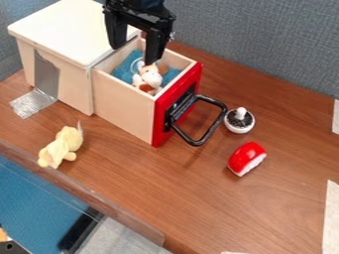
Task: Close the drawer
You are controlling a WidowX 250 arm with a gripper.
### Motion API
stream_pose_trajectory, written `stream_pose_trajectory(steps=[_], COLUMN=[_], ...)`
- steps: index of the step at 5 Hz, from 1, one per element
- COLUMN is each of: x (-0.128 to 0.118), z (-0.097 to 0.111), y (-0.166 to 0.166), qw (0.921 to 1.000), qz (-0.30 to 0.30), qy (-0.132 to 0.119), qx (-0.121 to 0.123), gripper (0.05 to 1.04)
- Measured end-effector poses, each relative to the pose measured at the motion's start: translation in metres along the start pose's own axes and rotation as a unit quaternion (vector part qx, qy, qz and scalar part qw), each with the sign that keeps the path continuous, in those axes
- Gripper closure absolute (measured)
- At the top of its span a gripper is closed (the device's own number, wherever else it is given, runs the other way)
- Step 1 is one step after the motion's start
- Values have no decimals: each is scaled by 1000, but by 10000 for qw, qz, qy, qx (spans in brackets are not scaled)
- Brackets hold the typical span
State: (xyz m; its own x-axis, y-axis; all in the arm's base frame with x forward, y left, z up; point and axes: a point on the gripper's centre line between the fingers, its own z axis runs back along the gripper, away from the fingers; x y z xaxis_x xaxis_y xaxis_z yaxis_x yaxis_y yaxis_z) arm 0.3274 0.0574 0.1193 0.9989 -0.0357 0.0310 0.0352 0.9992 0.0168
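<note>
Push: called for clearing the rim, then pressing squarely on the red front (179,106) from the handle (197,143) side, toward upper left.
Gripper (134,55): hung upper centre, released.
Drawer (126,101): stood open, left of centre.
Drawer heading: front faced lower right; long axis ran upper left to lower right.
</note>
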Motion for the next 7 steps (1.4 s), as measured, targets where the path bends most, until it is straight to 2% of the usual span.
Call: stream_pose_trajectory(steps=[1,3,5,7], x=[0,13,23,29], z=[-12,-11,-45,-73], y=[-1,-73,-114,-137], qw=[9999,9966,9914,9883], qz=[19,-766,-1168,-1316], qy=[166,8,107,89], qx=[-27,303,576,766], gripper=[83,83,83,83])
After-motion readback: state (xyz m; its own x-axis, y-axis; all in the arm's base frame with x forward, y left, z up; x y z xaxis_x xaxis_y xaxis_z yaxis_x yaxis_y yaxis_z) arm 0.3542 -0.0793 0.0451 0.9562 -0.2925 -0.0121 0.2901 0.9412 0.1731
